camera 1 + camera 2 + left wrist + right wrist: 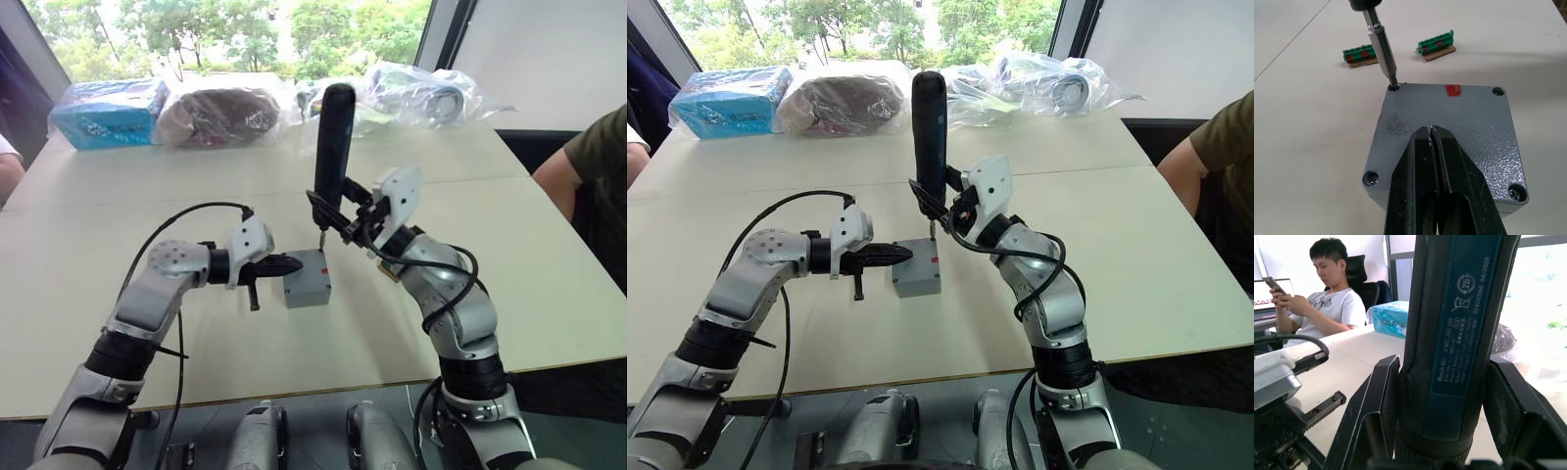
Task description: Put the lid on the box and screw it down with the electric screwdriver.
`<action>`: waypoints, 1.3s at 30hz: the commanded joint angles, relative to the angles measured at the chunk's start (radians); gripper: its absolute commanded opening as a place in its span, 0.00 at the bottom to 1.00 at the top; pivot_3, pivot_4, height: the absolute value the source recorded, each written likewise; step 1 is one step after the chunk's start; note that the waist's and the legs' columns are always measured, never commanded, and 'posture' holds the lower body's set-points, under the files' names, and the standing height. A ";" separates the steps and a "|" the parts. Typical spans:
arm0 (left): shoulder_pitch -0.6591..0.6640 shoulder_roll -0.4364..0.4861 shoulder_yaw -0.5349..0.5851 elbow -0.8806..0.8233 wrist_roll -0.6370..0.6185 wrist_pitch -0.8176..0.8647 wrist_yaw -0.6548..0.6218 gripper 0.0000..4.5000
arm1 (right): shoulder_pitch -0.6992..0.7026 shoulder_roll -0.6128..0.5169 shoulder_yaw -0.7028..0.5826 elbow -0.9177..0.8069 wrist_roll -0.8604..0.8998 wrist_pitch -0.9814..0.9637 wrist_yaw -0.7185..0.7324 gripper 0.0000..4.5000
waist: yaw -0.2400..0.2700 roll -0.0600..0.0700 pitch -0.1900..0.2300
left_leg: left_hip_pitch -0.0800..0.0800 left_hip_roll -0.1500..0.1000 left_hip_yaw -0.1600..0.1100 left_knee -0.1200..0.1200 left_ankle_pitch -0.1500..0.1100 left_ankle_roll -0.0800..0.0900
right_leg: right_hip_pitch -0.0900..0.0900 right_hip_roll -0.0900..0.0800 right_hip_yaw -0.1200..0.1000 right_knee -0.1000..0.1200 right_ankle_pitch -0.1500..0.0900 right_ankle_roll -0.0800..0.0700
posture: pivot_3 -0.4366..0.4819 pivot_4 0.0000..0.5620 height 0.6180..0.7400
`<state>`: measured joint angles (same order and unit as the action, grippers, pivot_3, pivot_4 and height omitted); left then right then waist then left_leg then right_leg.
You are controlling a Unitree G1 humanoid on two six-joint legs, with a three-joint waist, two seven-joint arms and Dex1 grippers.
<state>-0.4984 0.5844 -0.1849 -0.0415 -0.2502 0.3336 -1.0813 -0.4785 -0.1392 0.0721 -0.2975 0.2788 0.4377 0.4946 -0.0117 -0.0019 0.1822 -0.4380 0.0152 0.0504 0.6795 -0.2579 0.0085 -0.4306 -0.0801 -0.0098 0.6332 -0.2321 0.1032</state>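
Note:
The grey box (307,286) stands mid-table with the flat grey lid (1449,127) lying square on top of it, a red mark near one edge. My left gripper (292,264) is shut with nothing between its fingers (1435,166), which reach over the lid from the left and lie on or just above it. My right gripper (335,219) is shut on the electric screwdriver (334,137), held upright. The metal bit (1382,44) sits in the lid's far right corner hole. Screws show in the two left corner holes.
Two small green terminal blocks (1359,53) (1436,46) lie to the right of the box. A blue package (108,113) and plastic-wrapped items (220,113) line the far edge. A person's arm (578,162) is at the right table edge; another person (1317,298) sits at the left.

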 commanded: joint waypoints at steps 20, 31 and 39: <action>-0.002 0.010 -0.002 -0.017 0.005 0.008 -0.003 0.00 | 0.002 -0.041 0.029 -0.004 -0.018 -0.110 0.012 0.42 | 0.001 0.000 0.000 | 0.000 0.000 -0.001 0.000 0.000 0.000 | 0.000 0.000 0.000 0.000 0.000 0.000 | 0.48 0.27 1.00; 0.003 0.009 -0.008 -0.014 0.013 0.004 -0.002 0.00 | 0.074 -0.052 0.087 0.005 -0.002 -0.032 0.041 0.42 | 0.000 -0.001 -0.001 | 0.003 0.000 -0.001 0.000 0.000 0.000 | 0.003 0.000 0.000 0.000 0.000 0.000 | 0.48 0.27 1.00; 0.004 0.004 -0.014 -0.010 0.029 -0.001 -0.001 0.00 | 0.103 -0.045 0.106 0.039 -0.006 0.028 0.020 0.42 | -0.002 -0.004 -0.006 | 0.013 0.001 -0.001 -0.002 -0.001 0.001 | 0.010 0.000 0.002 0.000 -0.001 0.000 | 0.48 0.27 1.00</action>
<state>-0.4965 0.5853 -0.1923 -0.0415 -0.2273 0.3384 -1.0819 -0.4134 -0.1850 0.1349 -0.3028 0.2602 0.3767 0.5115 -0.0132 -0.0061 0.1762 -0.4251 0.0163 0.0496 0.6769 -0.2585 0.0094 -0.4203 -0.0799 -0.0082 0.6328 -0.2327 0.1030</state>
